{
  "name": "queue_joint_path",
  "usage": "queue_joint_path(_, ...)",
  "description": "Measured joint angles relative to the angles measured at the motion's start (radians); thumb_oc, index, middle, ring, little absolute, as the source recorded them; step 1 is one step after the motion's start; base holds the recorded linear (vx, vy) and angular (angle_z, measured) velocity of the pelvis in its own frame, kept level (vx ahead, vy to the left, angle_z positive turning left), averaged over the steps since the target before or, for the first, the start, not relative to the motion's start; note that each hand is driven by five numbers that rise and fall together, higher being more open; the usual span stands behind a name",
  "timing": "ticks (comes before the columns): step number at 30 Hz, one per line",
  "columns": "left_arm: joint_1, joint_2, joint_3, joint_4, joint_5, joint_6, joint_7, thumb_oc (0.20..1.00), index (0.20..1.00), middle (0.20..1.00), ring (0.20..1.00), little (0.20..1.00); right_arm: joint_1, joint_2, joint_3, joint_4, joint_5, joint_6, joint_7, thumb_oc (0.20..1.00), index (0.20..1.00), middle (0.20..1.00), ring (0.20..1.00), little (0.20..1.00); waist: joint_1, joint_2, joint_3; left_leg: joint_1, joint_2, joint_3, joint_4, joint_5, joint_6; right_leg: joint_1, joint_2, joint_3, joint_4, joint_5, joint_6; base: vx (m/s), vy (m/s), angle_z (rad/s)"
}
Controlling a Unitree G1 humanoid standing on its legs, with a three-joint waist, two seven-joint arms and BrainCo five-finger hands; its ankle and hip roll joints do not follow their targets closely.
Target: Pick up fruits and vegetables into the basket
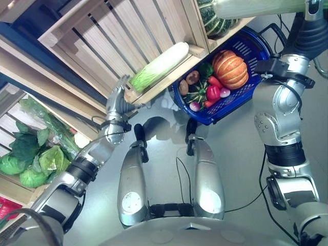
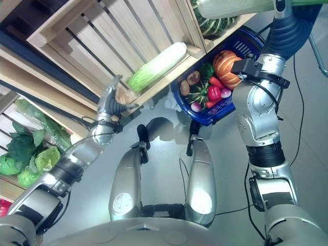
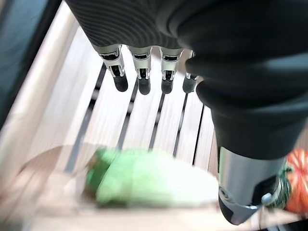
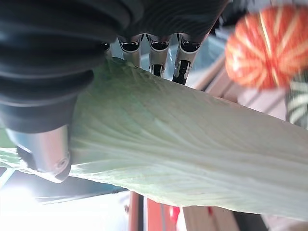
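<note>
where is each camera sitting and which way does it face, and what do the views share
Left eye view: on the head, looking down at the wooden crate, a napa cabbage and the blue basket; both arms show.
Right eye view: beside it, same scene; left hand by the crate's edge.
Left wrist view: along the left hand's straight fingers at the same cabbage.
Right wrist view: along the right hand, curled round a second napa cabbage.
Shared: the orange pumpkin.

Head stereo pair looking down, sharing crate (image 1: 128,46) and basket (image 2: 256,43); wrist cameras close along each hand
</note>
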Motion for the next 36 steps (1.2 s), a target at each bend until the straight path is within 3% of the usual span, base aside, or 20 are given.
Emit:
queue_joint_path(4,-0.058,0.018,0.012,0.012,0.000,0.003,0.023,1.000,1.000,1.000,1.000,1.000,0.045,-0.030,-0.008,0.001,-0.103,0.039,-0.058,0.200,0.200,0.200,0.200,0.200,-0.028,0.001,0.001,-0.008,0.003,0.021,0.001,-0.003,0.000,-0.027,0.005,0.019,0.013,0.000,-0.001,-0.01,0.029,-0.12)
queue_joint_path(8,-0.130,0.039,0.034,0.013,0.003,0.009,0.031,1.000,1.000,1.000,1.000,1.000,0.073,-0.092,-0.009,0.015,-0.205,0.127,-0.093,0.200,0.200,0.200,0.200,0.200,-0.059,0.001,0.001,-0.030,0.005,0.035,0.006,-0.007,0.001,-0.059,0.006,0.033,0.020,0.001,-0.001,-0.01,0.008,-0.09)
queue_joint_path(16,-0.283,0.044,0.045,0.034,0.036,0.063,0.049,1.000,1.000,1.000,1.000,1.000,0.078,-0.097,0.006,0.197,-0.248,0.237,-0.102,0.200,0.200,0.200,0.200,0.200,-0.083,0.003,0.002,-0.074,0.010,0.085,0.018,-0.011,0.003,-0.142,0.015,0.080,0.045,-0.002,0.002,0.01,0.056,-0.12)
queue_joint_path(23,-0.420,-0.017,0.021,0.199,-0.033,0.124,0.050,1.000,1.000,1.000,1.000,1.000,0.009,-0.093,0.047,0.328,-0.253,0.286,-0.064,0.200,0.200,0.200,0.200,0.200,-0.115,0.037,0.006,-0.104,0.010,0.110,0.014,-0.012,0.001,-0.198,0.015,0.092,0.060,0.002,-0.003,0.01,0.055,-0.08)
queue_joint_path(28,-0.489,-0.097,-0.022,0.347,-0.128,0.161,0.038,1.000,1.000,1.000,1.000,1.000,-0.116,-0.094,0.098,0.437,-0.189,0.309,0.029,0.200,0.200,0.200,0.200,0.200,-0.118,0.064,0.010,-0.131,0.001,0.126,0.011,-0.011,0.002,-0.248,0.001,0.089,0.077,0.005,-0.008,0.00,0.013,-0.07)
queue_joint_path(31,-0.517,-0.136,-0.027,0.482,-0.182,0.178,0.006,1.000,1.000,1.000,1.000,1.000,-0.192,-0.088,0.149,0.527,-0.058,0.310,0.104,0.200,0.200,0.200,0.200,0.200,-0.117,0.068,0.011,-0.137,0.000,0.131,0.009,-0.010,0.001,-0.261,-0.001,0.090,0.082,0.003,-0.010,0.00,0.005,-0.01)
queue_joint_path(36,-0.544,-0.137,-0.035,0.614,-0.257,0.190,-0.026,1.000,1.000,1.000,1.000,1.000,-0.277,-0.064,0.175,0.691,0.123,0.272,0.198,0.200,0.200,0.200,0.200,0.200,-0.108,0.072,0.010,-0.163,-0.002,0.132,0.007,-0.003,0.002,-0.291,-0.004,0.090,0.088,0.004,-0.011,0.00,0.003,0.01)
